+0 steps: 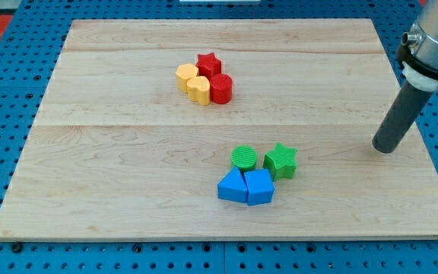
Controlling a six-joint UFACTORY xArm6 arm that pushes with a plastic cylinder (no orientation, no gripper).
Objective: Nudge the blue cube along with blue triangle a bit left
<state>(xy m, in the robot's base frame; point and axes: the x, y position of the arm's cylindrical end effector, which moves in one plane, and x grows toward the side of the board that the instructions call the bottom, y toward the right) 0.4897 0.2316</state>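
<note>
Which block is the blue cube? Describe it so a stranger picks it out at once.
Start at the wooden board and go to the cluster of four blocks near the view's bottom, right of centre. Two green blocks sit behind and two blue ones in front, touching. The blue cube is the right-hand blue one, below the green star; the blue triangle is on its left.

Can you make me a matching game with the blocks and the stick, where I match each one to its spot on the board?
Things:
1. red star
2. green star
3. blue cube
4. my tip

Places:
A. near the view's right edge, away from all blocks
B. nearest the view's bottom, touching the blue triangle
C. top of the upper cluster, above the red cylinder
D. right of the green cylinder

Pairs: 1-C, 2-D, 3-B, 4-A
</note>
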